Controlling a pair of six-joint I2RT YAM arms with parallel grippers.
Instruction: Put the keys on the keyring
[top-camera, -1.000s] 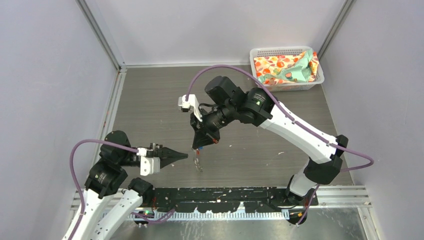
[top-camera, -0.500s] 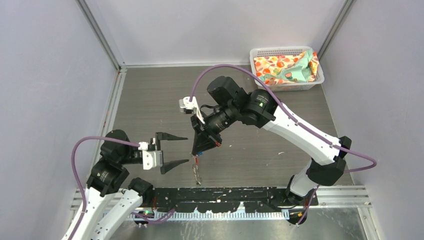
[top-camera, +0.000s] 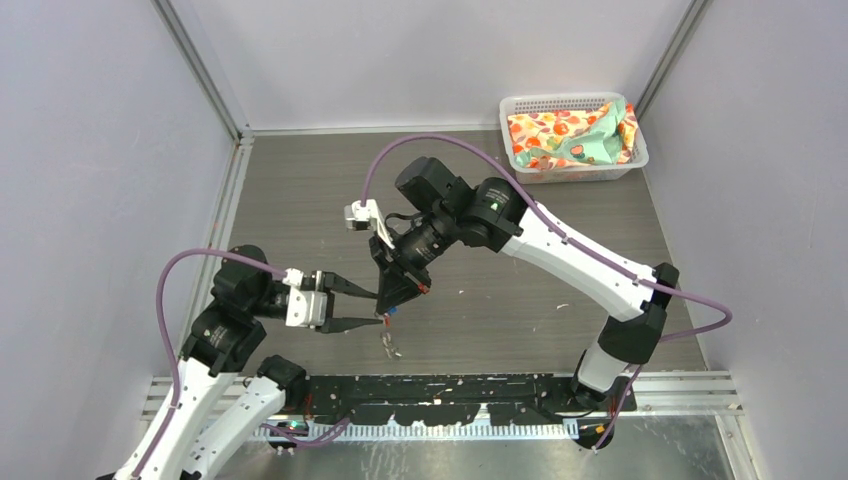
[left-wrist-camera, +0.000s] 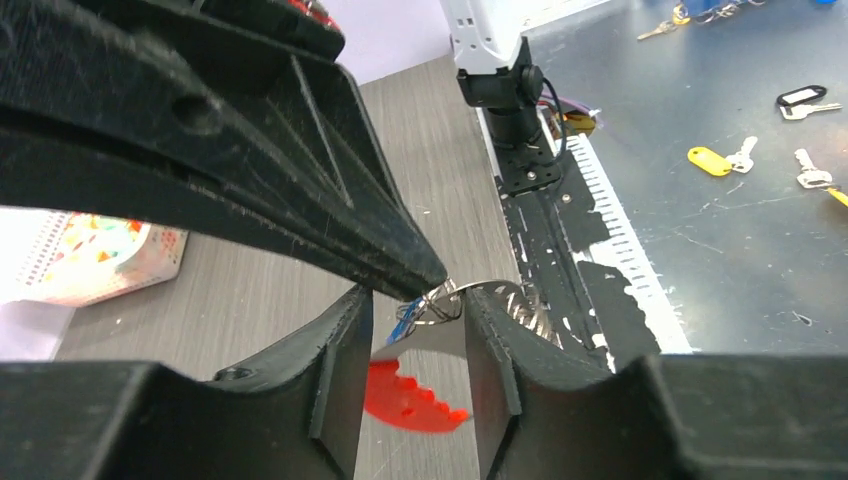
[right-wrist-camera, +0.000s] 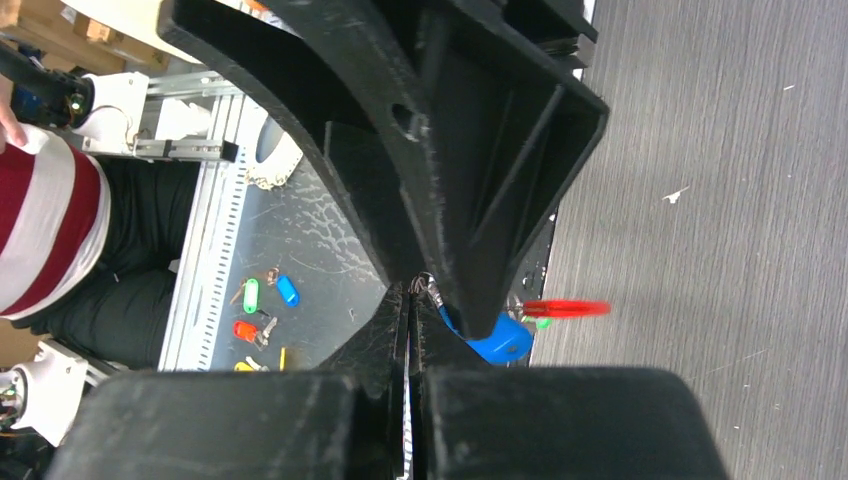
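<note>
Right gripper (right-wrist-camera: 420, 290): jaws pinched together on the keyring (left-wrist-camera: 440, 300) wire. Blue key (right-wrist-camera: 500, 340) and red tag (left-wrist-camera: 410, 400) hang just below its tips. Left gripper (top-camera: 376, 308): jaws apart, straddling the tag. Judgement: close squarely on the tag, steadying the ring before threading.

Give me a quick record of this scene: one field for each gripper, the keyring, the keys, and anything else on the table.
left gripper: open, one finger on each side of the keyring
right gripper: shut on the keyring
keyring: wire loops at the right gripper's tip, red tag hanging below
blue key: at the right gripper's tip; cannot tell if threaded
green key: only a green speck beside the tag
basket: far right corner, holding patterned cloth
</note>
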